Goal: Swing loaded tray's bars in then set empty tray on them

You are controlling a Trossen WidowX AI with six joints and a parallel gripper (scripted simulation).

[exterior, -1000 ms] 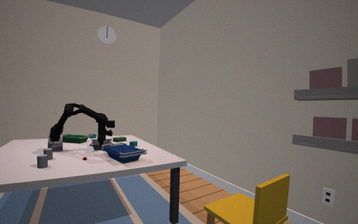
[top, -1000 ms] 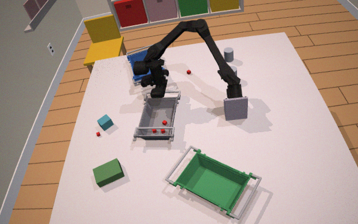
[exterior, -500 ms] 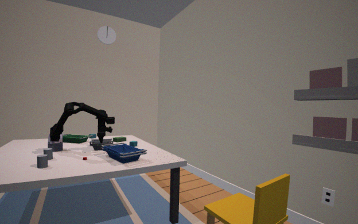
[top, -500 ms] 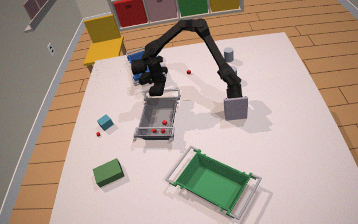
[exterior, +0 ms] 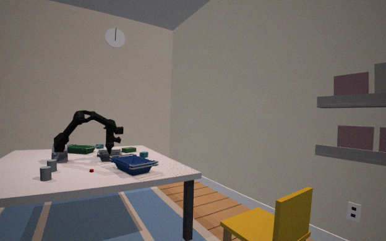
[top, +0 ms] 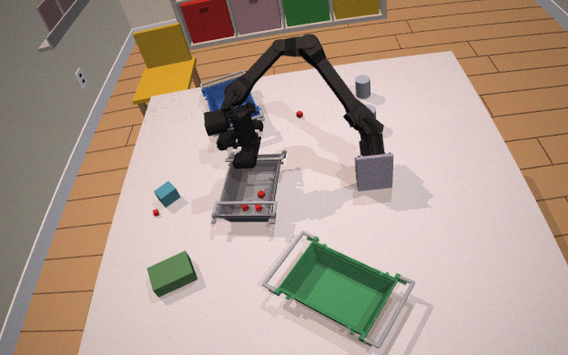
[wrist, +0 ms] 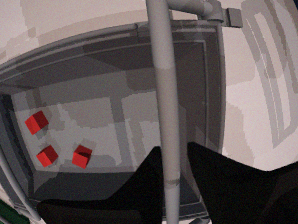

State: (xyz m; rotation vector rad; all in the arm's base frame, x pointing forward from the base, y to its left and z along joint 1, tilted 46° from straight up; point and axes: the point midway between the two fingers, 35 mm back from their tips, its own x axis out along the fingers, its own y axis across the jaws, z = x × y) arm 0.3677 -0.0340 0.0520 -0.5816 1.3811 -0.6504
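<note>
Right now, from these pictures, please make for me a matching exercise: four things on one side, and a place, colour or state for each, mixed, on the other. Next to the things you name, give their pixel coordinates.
Things:
1. loaded tray [top: 246,188] [exterior: 104,157] [wrist: 95,110]
2. green tray [top: 337,287] [exterior: 80,150]
3. chair [top: 166,79] [exterior: 247,220]
4. clock [exterior: 111,38]

Descriptions:
A. yellow
B. both bars outward past its ends
C. on the wall
D. red blocks [top: 261,194] [wrist: 36,122] inside

Right pairs: 1-D, 2-B, 3-A, 4-C
</note>
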